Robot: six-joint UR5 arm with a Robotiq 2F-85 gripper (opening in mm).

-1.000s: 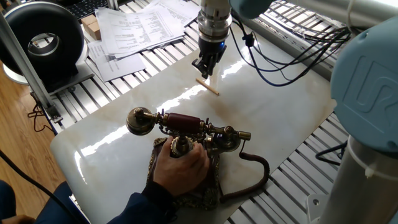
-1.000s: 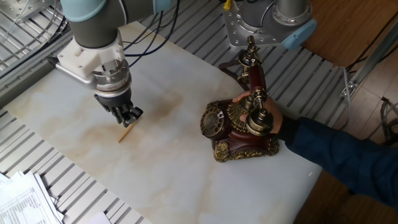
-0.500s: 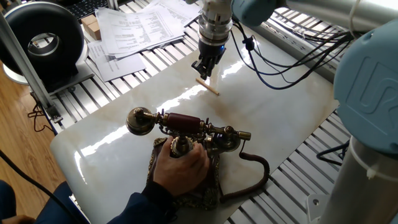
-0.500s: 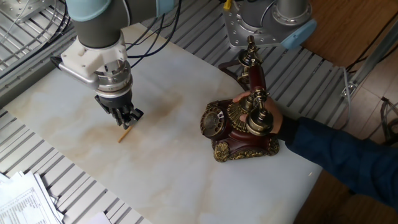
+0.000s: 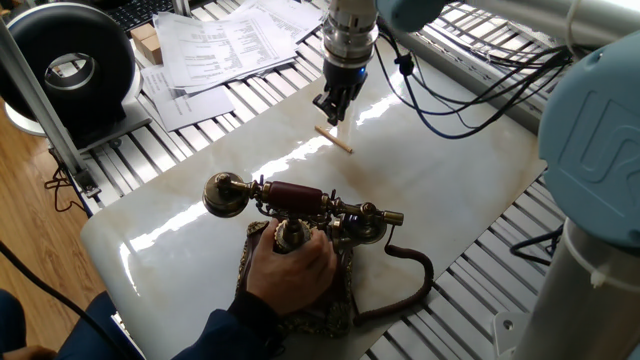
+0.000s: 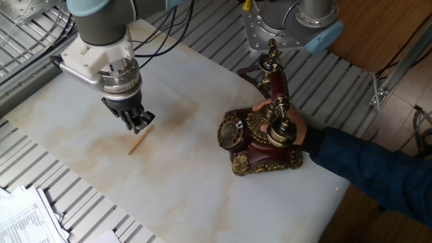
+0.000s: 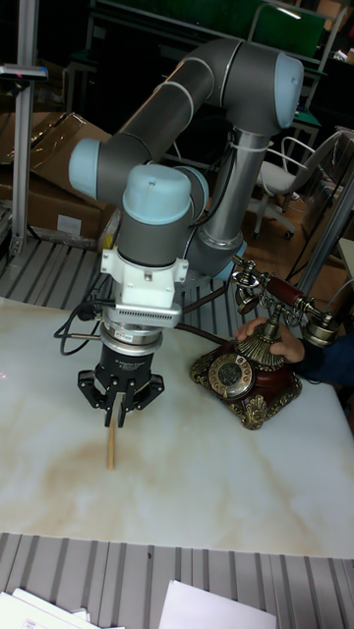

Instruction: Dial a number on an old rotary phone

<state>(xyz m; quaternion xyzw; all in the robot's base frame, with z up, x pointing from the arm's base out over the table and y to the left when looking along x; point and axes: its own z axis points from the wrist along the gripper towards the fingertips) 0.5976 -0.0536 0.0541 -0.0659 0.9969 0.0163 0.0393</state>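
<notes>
Spanning most of each view, the pale marbled worktop is seen carrying everything else, and the old rotary phone serves as the landmark on it. The UR5 arm is bent over the worktop, well apart from the phone, with cables hanging from its wrist. The phone stands upright on its decorated square base near one edge of the worktop; its dark red-brown handset with round brass ends lies across the cradle, and its round dial is shown tilted toward the tall fixed view. A person's hand, reaching out of a dark blue sleeve, is laid around the phone's body below the cradle. A brown cord is curled from the phone's base toward the worktop's edge. A stack of printed papers is seen beyond the worktop, far from the phone.

The gripper is pointed straight down, well apart from the phone. Its fingers are partly open above the small wooden stick, which lies flat on the worktop; the stick is not held.
</notes>
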